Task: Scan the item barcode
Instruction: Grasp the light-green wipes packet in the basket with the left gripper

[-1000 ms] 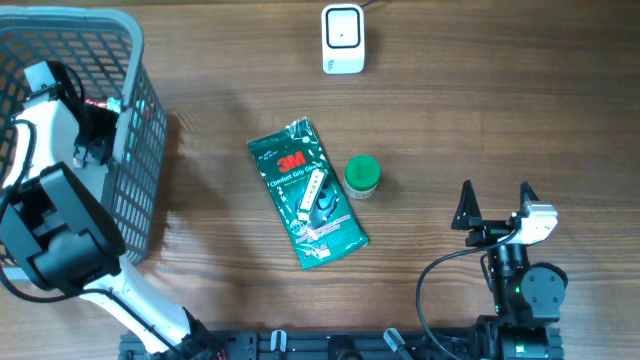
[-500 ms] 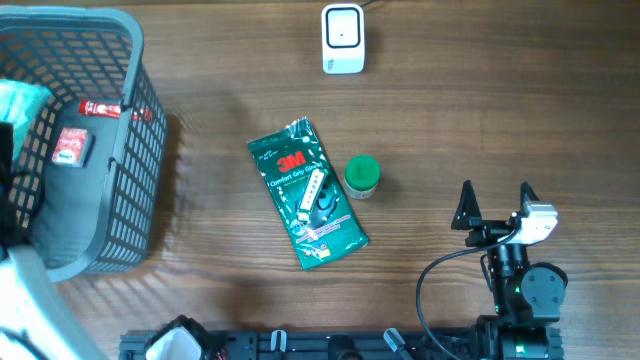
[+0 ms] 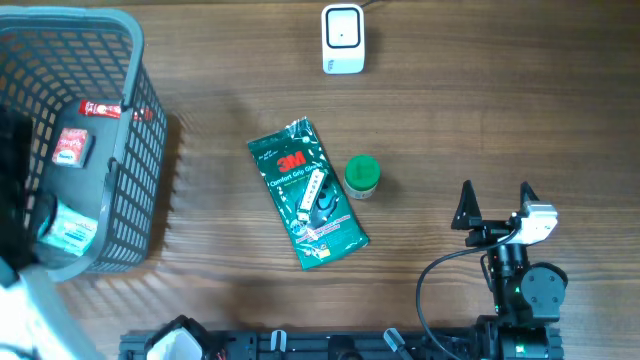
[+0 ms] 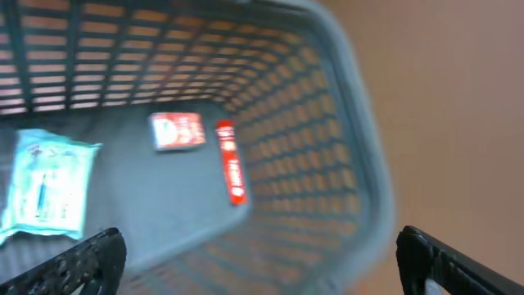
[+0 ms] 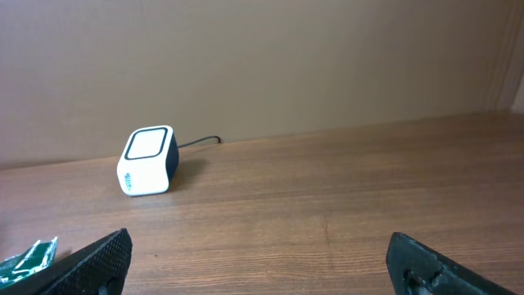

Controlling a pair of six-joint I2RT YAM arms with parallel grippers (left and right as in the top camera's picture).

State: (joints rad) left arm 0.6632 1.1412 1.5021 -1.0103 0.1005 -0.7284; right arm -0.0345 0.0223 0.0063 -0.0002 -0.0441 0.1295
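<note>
A white barcode scanner [image 3: 342,38] stands at the back of the table and also shows as the scanner [image 5: 147,160] in the right wrist view. A green 3M packet [image 3: 305,192] lies flat mid-table, with a small green-capped bottle [image 3: 362,176] beside it on the right. My left gripper [image 4: 262,264] hangs open above the grey basket [image 4: 360,164], nothing between its fingers. A light blue packet [image 4: 45,184] lies loose on the basket floor. My right gripper [image 3: 495,205] rests open and empty at the front right, pointing towards the back of the table, right of the scanner.
The grey mesh basket [image 3: 140,150] fills the left side and also holds a red packet [image 3: 70,147] and a red stick-shaped item [image 3: 100,109]. My left arm [image 3: 15,200] covers part of the basket's left edge. A cable [image 3: 440,275] loops beside the right arm's base.
My left gripper has opened and the light blue packet now lies in the basket. The left arm has pulled back towards the left edge. The right arm has not moved.
</note>
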